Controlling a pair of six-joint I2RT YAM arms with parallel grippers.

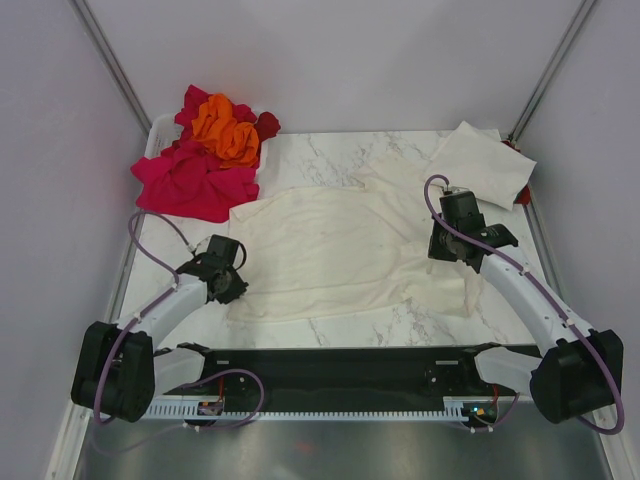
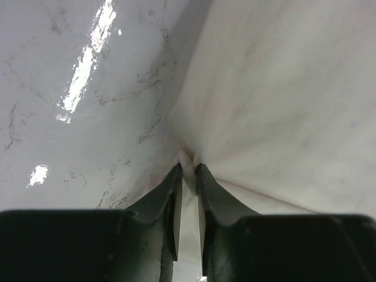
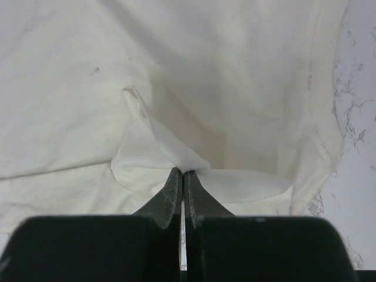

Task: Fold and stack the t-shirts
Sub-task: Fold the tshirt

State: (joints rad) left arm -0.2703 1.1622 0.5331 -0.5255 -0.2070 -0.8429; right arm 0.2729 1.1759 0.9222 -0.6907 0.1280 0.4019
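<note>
Cream cotton: one cream t-shirt (image 1: 330,250) lies spread across the middle of the marble surface (image 1: 330,150), wrinkled, its right side bunched toward the near-right.

Left pincer (image 2: 188,170): fingers nearly together, a thin ridge of the shirt's left hem nipped between the tips, close to the near-left corner of the cloth. Bare marble lies just beside it on the left.

Right pincer (image 3: 182,173): fingers together, clamped on a small raised fold on the shirt's right side, with a seam running just beside it on the right.

Elsewhere: a pile of pink, red and orange t-shirts (image 1: 215,135) sits in a white basket (image 1: 160,125) at the far-left corner. A second cream t-shirt (image 1: 485,160) lies at the far-right corner, apparently folded.

Step, as judged: both edges gripped, ready to lift for a fold. No fold made in this shirt yet.

Risks:
- The left bite is shallow, only a sliver of hem. Tension from a lift could pull it free and drop that side.
- The right grip may hold only the top layer. The lower layer would then lag and the fold come out skewed.
- Uneven lift between the arms would drag the cloth across the slick marble and add creases.
- A pull toward the far-left corner could snag the overhanging pink shirt.
</note>
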